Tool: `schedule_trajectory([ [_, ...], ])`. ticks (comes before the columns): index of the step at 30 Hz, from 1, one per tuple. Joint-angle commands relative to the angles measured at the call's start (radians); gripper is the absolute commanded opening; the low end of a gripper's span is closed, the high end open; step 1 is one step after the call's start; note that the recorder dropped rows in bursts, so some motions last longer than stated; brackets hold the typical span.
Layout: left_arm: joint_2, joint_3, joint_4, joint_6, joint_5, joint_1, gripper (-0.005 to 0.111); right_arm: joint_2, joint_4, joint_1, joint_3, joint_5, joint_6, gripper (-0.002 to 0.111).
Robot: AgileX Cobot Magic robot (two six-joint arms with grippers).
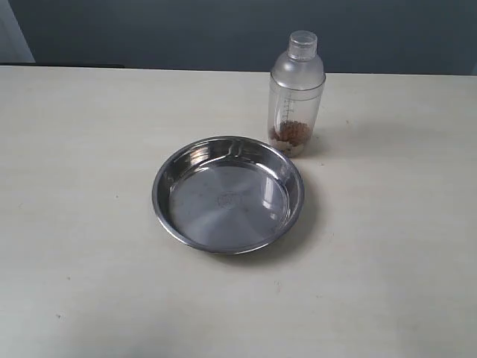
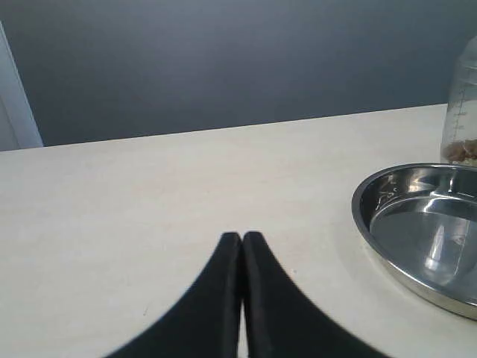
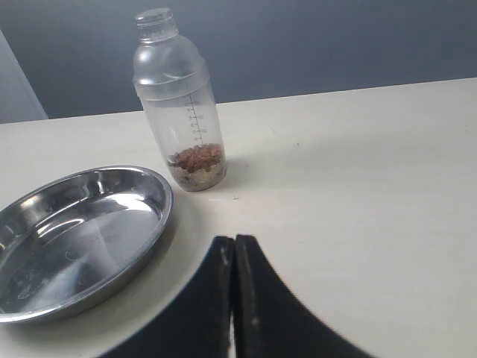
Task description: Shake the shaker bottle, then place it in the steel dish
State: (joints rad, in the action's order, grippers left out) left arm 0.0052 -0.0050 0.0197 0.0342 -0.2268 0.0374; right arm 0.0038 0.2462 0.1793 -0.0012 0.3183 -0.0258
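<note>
So the shaker bottle [image 1: 297, 97] stands upright at the steel dish's [image 1: 159, 195] 1 o'clock, just beside its rim. The left gripper [image 2: 242, 237] and right gripper [image 3: 234, 240] are both pinched together, holding nothing.

The clear frosted plastic shaker bottle w/ domed top [image 1: 297, 89] is looking milky-translucent, cap incl. Thin grey measuring marks are running up its side as a ladder of short ticks. The granules [image 1: 292, 133] inside are showing mixed brown, reddish to tan. The round shallow stainless-steel dish [image 1: 158, 195] is shining silver-grey, w/ white glints on the rim, darker grey bands on the wall & a faint round stamp mid-floor. The flat tabletop [image 1: 82, 149] is reading pale cream w/ a few tiny dark specks. The backdrop wall [image 1: 149, 30] is showing dull blue-grey. Both the left gripper [image 2: 242, 240] & right gripper [image 3: 233, 242] are appearing matte black.
</note>
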Motion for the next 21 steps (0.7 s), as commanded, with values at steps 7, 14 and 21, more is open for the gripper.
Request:
schedule_trajectory([
  [7,-0.005,0.005,-0.003,-0.002,0.011,0.005,0.000,-0.004,-0.001,0.001,0.001,-0.010,0.000,-0.001],
  [14,-0.005,0.005,-0.026,-0.013,0.123,0.005,0.000,-0.004,-0.001,0.001,0.001,-0.010,0.000,-0.001],
  [21,-0.005,0.005,0.250,-0.113,0.346,0.005,0.000,-0.004,-0.001,0.001,0.001,-0.010,0.000,-0.001],
])
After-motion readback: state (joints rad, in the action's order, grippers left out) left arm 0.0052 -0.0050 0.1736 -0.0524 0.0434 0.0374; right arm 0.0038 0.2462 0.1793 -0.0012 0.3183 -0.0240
